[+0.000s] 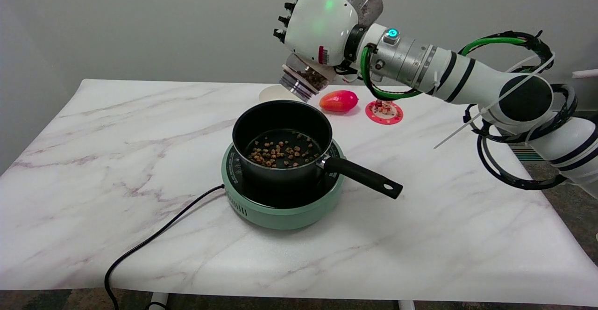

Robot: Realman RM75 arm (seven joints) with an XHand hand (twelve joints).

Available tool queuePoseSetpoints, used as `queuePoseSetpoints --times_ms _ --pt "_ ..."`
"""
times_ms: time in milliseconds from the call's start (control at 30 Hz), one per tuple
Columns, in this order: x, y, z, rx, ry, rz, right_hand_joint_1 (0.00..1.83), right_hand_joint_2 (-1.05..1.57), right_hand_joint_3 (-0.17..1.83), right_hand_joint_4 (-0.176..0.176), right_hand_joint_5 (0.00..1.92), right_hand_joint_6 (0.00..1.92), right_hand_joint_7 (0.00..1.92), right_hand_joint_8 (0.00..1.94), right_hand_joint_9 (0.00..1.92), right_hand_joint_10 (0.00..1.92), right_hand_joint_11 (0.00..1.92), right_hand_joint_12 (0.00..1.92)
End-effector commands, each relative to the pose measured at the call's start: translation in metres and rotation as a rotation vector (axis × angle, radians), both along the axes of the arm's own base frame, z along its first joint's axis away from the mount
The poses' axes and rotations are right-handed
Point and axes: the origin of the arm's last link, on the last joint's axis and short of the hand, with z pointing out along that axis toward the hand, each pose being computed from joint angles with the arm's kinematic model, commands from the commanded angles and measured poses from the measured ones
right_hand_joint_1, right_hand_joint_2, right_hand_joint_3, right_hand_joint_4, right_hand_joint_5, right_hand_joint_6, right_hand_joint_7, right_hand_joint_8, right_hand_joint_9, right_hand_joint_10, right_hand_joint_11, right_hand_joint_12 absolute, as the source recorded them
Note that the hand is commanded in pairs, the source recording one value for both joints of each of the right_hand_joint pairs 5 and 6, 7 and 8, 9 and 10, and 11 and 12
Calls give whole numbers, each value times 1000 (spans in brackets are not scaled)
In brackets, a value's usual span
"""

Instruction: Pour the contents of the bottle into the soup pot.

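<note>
My right hand (317, 22) grips a clear bottle (306, 78), tilted mouth-down to the lower left, its base sticking up behind the hand. Brown bits lie inside near its ribbed neck. The mouth hangs above and just behind the far rim of the black soup pot (280, 134). The pot stands on a green hot plate (280, 207) at the table's middle, its handle pointing to the lower right. Several brown pieces are scattered on the pot's bottom.
Behind the pot lie a red-orange fruit-like object (338, 100), a red round coaster with small items (384, 111) and a pale disc (273, 95). A black cord (154, 240) runs from the hot plate off the front left edge of the marble table (117, 160).
</note>
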Motion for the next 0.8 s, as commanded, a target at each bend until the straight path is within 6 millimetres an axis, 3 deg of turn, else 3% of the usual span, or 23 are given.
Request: queuePoseSetpoints --times_ms 33,800 --pt "10 -1 -1 3 91 53 1367 1215 555 0 1920 1920 1920 1920 1360 1360 1225 1225" --pt "-10 -13 3 -27 165 16 1352 1243 531 0 1920 1920 1920 1920 1376 1376 1218 1218"
